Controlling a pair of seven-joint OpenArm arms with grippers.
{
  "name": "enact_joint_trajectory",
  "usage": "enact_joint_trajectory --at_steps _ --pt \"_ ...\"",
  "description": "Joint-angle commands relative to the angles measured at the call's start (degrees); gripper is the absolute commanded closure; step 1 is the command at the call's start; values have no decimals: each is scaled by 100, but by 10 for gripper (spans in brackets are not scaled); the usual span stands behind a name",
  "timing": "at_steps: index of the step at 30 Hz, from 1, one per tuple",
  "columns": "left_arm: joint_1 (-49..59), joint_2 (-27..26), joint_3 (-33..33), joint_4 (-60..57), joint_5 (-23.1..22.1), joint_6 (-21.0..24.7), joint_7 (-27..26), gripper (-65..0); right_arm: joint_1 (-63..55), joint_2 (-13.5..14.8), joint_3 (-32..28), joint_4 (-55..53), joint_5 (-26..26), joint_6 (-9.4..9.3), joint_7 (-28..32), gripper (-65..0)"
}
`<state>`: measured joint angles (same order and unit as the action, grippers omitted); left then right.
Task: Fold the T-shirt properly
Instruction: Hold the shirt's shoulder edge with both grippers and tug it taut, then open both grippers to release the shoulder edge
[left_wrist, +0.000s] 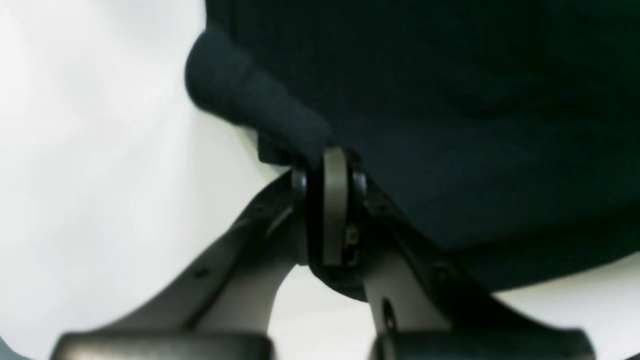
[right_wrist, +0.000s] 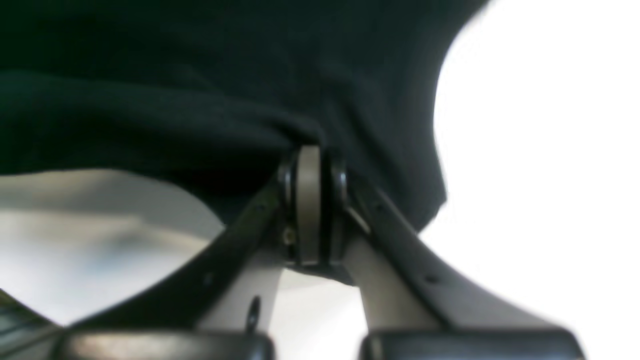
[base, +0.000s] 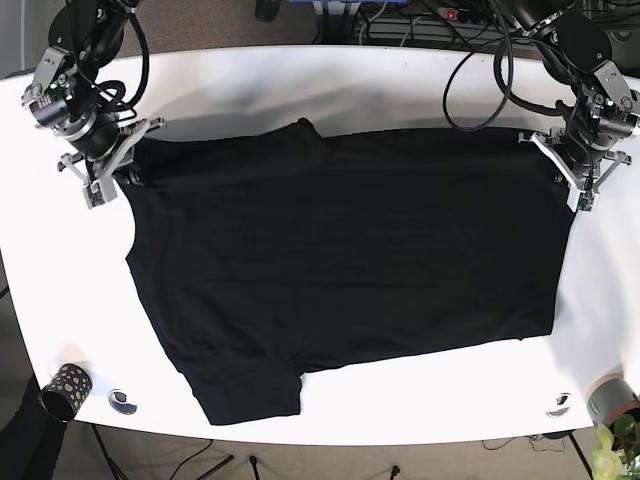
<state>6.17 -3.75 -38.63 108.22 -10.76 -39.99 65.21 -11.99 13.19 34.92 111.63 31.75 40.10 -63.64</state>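
Observation:
A black T-shirt (base: 340, 260) lies spread across the white table (base: 400, 90) with one edge lifted. At the shirt's right edge in the base view, my left gripper (base: 565, 175) is shut on the fabric. The left wrist view shows its fingertips (left_wrist: 335, 160) pinched together on a bunched fold of the dark cloth (left_wrist: 450, 125). My right gripper (base: 125, 170) holds the shirt's upper left corner in the base view. Its wrist view shows the gripper (right_wrist: 310, 155) shut on a gathered ridge of the shirt (right_wrist: 175, 100).
A dark patterned cup (base: 62, 388) and a small round object (base: 122, 401) sit near the table's front left corner. Another small object (base: 560, 404) and a grey pot (base: 612, 400) with a plant are at the front right. Cables (base: 480, 60) hang behind the table.

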Motion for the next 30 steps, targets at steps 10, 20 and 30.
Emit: enact_joint_trajectory --at_steps 10,20,30 --pt "-763 -52 -9 -58 8 -1 -46 0 1194 118 3 -1234 65 -10 109 0" --pt "-1650 -78 -62 -1139 8 -1 -55 0 1845 312 -111 -2227 65 -10 153 0" --pt "-2169 -95 -62 -1833 0 258 -90 0 2179 505 -674 -2922 56 -10 663 0"
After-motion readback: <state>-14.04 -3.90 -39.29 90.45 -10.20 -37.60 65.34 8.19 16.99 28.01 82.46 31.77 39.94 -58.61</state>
